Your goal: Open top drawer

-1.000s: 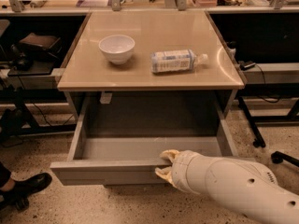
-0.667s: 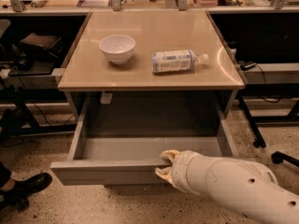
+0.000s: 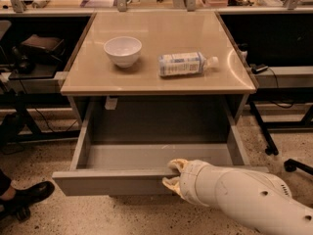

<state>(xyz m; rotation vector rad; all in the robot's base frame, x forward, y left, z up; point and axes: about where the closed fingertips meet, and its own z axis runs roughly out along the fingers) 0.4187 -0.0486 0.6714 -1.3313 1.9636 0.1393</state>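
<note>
The top drawer [image 3: 112, 180] is a wide grey box, pulled far out from under the tan tabletop [image 3: 156, 80]. Its plain grey inside [image 3: 156, 153] holds nothing. My gripper [image 3: 172, 174] is at the top rim of the drawer's front panel, right of its middle. One pale fingertip [image 3: 176, 164] lies over the rim on the inner side and the other [image 3: 168, 182] on the outer face, so the fingers clamp the panel. My white arm [image 3: 244, 195] reaches in from the lower right.
A white bowl [image 3: 122, 50] and a plastic bottle lying on its side [image 3: 186, 63] are on the tabletop. A person's black shoe [image 3: 24, 196] is on the floor at lower left. Desk legs and cables [image 3: 266, 131] stand on both sides.
</note>
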